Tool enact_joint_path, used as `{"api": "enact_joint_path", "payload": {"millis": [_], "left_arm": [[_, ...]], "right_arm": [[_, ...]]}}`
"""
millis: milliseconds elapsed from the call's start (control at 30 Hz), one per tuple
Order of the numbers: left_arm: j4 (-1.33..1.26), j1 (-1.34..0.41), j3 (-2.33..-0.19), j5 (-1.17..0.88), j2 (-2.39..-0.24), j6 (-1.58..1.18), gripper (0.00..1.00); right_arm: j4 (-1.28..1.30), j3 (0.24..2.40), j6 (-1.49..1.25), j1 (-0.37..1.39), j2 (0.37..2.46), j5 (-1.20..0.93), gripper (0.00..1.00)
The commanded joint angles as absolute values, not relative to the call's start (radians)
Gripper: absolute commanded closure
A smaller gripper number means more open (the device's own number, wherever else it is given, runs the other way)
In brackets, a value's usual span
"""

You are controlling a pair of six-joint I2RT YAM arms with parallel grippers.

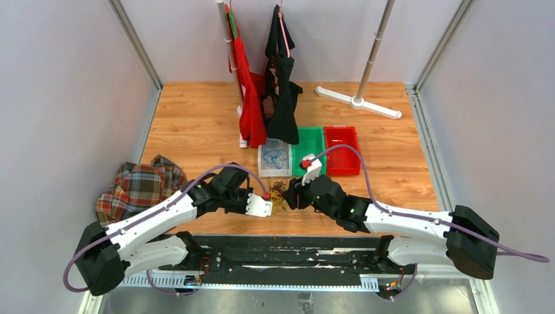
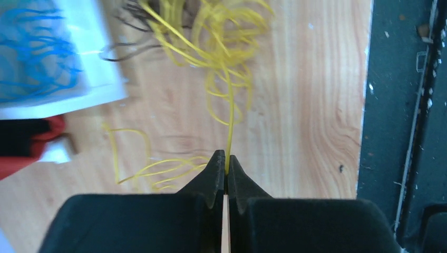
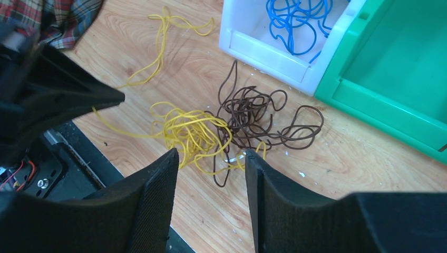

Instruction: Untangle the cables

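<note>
The left claw (image 2: 226, 161) is pressed together on a single strand of the yellow cable (image 3: 192, 132), and that strand runs straight from its tips to the main yellow heap on the wooden desk (image 1: 196, 124). The heap lies near the front edge of the desk, between the two arms. On the side towards the bins it is tangled into the brown cable (image 3: 253, 113), yellow loops and brown loops overlapping where the bundles meet. A further run of yellow wire trails off across the wood towards the plaid cloth (image 1: 137, 186); whether it belongs to the same length cannot be told. The right claw (image 3: 211, 155) is spread, its two dark fingers standing either side of the near edge of the tangle, where yellow and brown cross. Whether the fingers touch any wire is not clear. The blue cable (image 3: 298, 23) lies coiled inside the white bin (image 3: 263, 50), apart from the other two. The green bin (image 3: 385, 68) sits right against the white one, and the red bin (image 1: 341, 150) is just beside the green. The plaid cloth is bunched at the desk's left edge. At the back of the desk hang a red garment (image 1: 250, 98) and a black garment (image 1: 283, 98).
</note>
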State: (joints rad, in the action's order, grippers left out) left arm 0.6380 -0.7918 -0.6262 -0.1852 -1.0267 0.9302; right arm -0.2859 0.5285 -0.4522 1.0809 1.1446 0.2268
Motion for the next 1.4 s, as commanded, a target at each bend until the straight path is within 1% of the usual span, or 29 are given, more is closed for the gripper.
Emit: {"api": "enact_joint_path", "payload": {"millis": [0,100,267,433,733,967,1167,1367], "left_arm": [[0.675,-0.801,-0.771,-0.180,-0.951,0.846,0.99],[0.764,-0.801,-0.882,-0.264,-0.941,0.765,0.99],[0.885,-0.801,-1.028,-0.332,-0.987,0.615,0.99],[0.914,-0.801,-1.079,-0.336,-0.988,0.572,0.99],[0.951,-0.801,-1.147,-0.342,-1.001,0.532,0.99],[0.977,-0.801,-1.172,-0.379,-0.994,0.532,1.00],[1.020,-0.801,-1.227,-0.416,-1.009,0.547,0.99],[1.050,-0.801,-1.277,-0.491,-1.019,0.547,0.99]], "right_arm": [[-0.318,0.550,-0.430,1.115,1.116,0.206,0.48],[-0.327,0.567,-0.397,1.153,1.108,0.216,0.44],[-0.316,0.611,-0.346,1.231,1.112,0.279,0.43],[-0.312,0.670,-0.298,1.285,1.129,0.353,0.43],[-0.300,0.721,-0.280,1.289,1.158,0.366,0.44],[-0.345,0.738,-0.258,1.289,1.207,0.400,0.49],[-0.351,0.764,-0.238,1.290,1.250,0.417,0.57],[-0.364,0.779,-0.237,1.289,1.286,0.420,0.58]]}}
